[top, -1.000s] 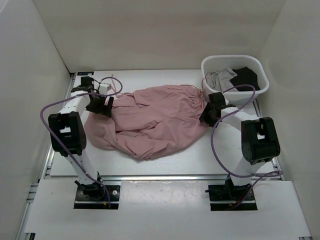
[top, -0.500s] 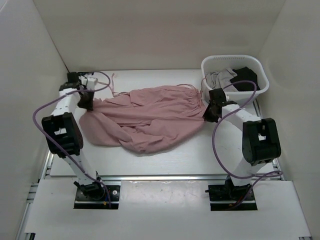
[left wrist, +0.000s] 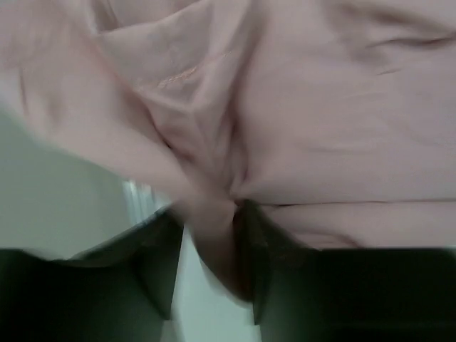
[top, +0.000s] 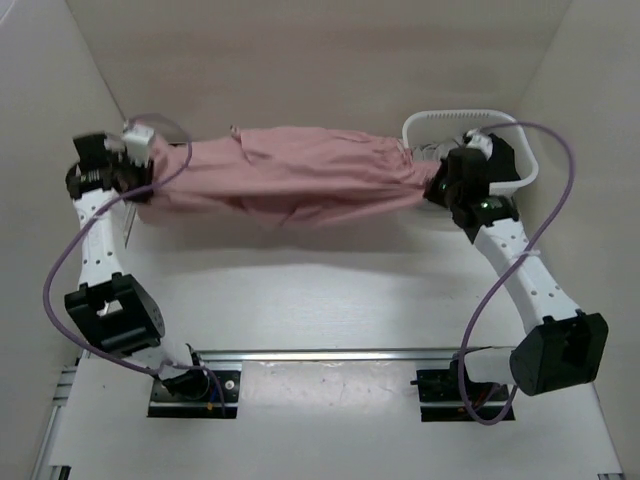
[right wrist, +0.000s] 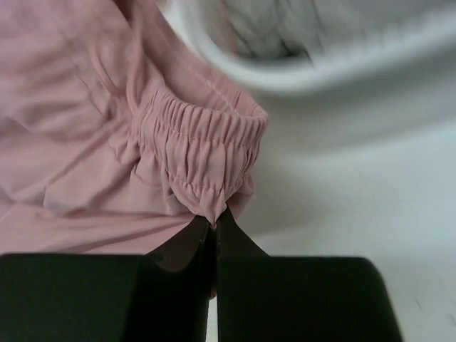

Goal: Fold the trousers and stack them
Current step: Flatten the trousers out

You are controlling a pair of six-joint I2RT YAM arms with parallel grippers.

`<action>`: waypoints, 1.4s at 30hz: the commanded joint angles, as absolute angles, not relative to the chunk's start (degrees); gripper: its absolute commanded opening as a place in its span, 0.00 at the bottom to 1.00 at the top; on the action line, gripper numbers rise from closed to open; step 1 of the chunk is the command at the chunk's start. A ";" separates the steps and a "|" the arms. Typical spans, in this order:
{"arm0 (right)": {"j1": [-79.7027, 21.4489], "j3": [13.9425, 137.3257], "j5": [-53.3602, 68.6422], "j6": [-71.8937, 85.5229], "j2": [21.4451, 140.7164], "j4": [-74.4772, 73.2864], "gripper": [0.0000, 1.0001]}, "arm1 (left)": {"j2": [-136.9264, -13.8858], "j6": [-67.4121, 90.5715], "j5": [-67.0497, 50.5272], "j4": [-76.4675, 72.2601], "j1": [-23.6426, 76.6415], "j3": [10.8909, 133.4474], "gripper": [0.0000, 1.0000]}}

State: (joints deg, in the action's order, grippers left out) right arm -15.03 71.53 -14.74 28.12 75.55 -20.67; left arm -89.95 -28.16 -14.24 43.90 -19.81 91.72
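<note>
White panels wall in a white bench (top: 330, 310). At its far right corner sits a white basket (top: 455, 120). The right wrist view looks over the rim to a grey garment (right wrist: 263, 25) inside, while from above the right arm covers only part of the basket's interior. The trousers (top: 300, 175) hang stretched in a band between the two arms, off the bench, with their shadow below. The left end effector (top: 140, 178) is clamped on a bunched fold of pink cloth, seen close only in its own blurred wrist view. The right end effector (right wrist: 214, 231) has its fingers pressed together on the tip of the gathered waistband, just beside the basket wall — a detail the overhead view cannot resolve.
</note>
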 commanded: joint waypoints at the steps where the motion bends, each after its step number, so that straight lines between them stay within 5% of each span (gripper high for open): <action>1: -13.97 61.89 -16.79 28.56 76.38 -31.09 0.00 | -87.57 -32.69 -11.68 50.00 -26.27 76.23 0.56; 3: -13.97 57.68 -16.00 29.43 73.40 -31.64 0.00 | -83.95 -34.27 -13.44 50.01 -29.86 67.73 1.00; 12: -13.97 49.04 -15.46 30.15 72.51 -30.41 0.00 | -83.84 -32.97 -18.62 48.69 -39.54 62.75 1.00; 20: -13.97 50.27 -16.00 26.11 74.27 -29.79 0.00 | -102.16 -21.46 -19.80 43.95 -37.53 80.12 1.00; 23: -13.45 51.93 -16.00 24.79 74.27 -30.40 0.00 | -108.53 -17.41 -14.24 43.42 -36.91 86.28 0.85; 27: -13.45 53.69 -14.85 23.03 75.50 -32.25 0.00 | -112.76 -15.64 -16.61 40.53 -34.64 89.21 0.95; 33: -13.45 55.71 -17.40 23.03 77.25 -33.84 0.00 | -119.79 -14.50 -16.78 38.76 -31.73 91.32 0.96; 34: -13.45 55.72 -18.01 23.03 77.26 -34.62 0.00 | -120.40 -14.50 -17.31 38.76 -31.73 90.71 0.94; 37: -13.45 57.13 -19.25 23.03 77.78 -35.16 0.00 | -120.94 -14.50 -17.31 38.76 -31.20 87.29 0.66; 38: -12.84 57.65 -19.77 23.64 77.78 -35.16 0.00 | -120.94 -15.29 -17.31 38.76 -31.20 86.41 0.52; 39: -12.83 57.66 -19.78 23.64 78.57 -35.16 0.00 | -120.94 -15.90 -15.57 38.76 -31.20 85.53 0.14; 42: -11.69 61.86 -19.25 23.64 80.94 -35.68 0.00 | -117.70 -17.75 -12.24 38.76 -31.98 83.24 0.14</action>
